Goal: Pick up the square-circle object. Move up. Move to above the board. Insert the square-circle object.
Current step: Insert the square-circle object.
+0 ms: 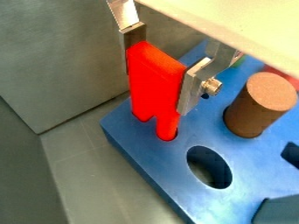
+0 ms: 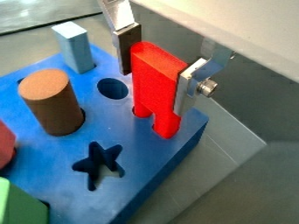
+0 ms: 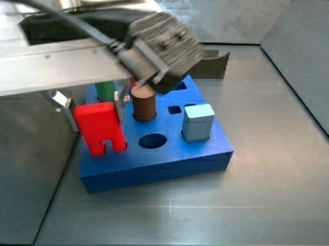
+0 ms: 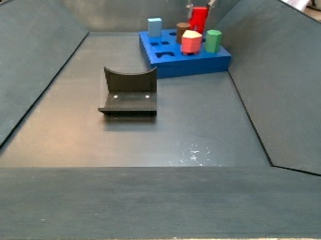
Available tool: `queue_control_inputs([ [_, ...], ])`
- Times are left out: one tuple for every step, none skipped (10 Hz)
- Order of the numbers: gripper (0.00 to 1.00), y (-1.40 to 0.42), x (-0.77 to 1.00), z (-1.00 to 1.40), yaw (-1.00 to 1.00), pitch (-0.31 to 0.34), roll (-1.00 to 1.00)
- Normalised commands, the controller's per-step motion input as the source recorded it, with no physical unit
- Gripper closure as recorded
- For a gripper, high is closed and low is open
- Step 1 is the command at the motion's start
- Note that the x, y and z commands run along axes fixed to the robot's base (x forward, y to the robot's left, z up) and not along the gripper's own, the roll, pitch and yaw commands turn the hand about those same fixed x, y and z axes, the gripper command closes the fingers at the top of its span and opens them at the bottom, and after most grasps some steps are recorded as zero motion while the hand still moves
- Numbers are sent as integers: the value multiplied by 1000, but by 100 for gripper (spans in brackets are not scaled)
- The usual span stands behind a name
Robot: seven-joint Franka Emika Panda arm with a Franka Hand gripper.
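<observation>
The bright red square-circle object (image 1: 152, 83) stands upright at a corner of the blue board (image 1: 146, 162), its two legs down at the board's top; I cannot tell how deep they sit. My gripper (image 1: 162, 74) is shut on its upper body, one silver finger on each side, as both wrist views show (image 2: 156, 83). In a side view the object (image 3: 98, 130) is at the board's (image 3: 167, 159) near left corner under the gripper (image 3: 92, 108). In the far side view the object (image 4: 198, 17) rises above the board (image 4: 189, 62).
On the board stand a reddish-brown cylinder (image 2: 49, 101), a light blue block (image 2: 73, 44), a green peg (image 4: 213, 39) and a pinkish-red peg (image 4: 191, 40). A round hole (image 2: 112, 87) and a star hole (image 2: 100, 162) are open. The fixture (image 4: 128, 91) stands mid-floor. Grey walls surround the floor.
</observation>
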Motion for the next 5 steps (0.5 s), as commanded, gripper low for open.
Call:
queue_control_inputs([
  [100, 0, 0, -414, -866, -86, 1],
  [100, 0, 0, 0, 0, -43, 0],
  [100, 0, 29, -71, 0, 0, 0],
  [100, -94, 9, -771, -20, -184, 86],
  [100, -97, 0, -837, -34, -200, 101],
])
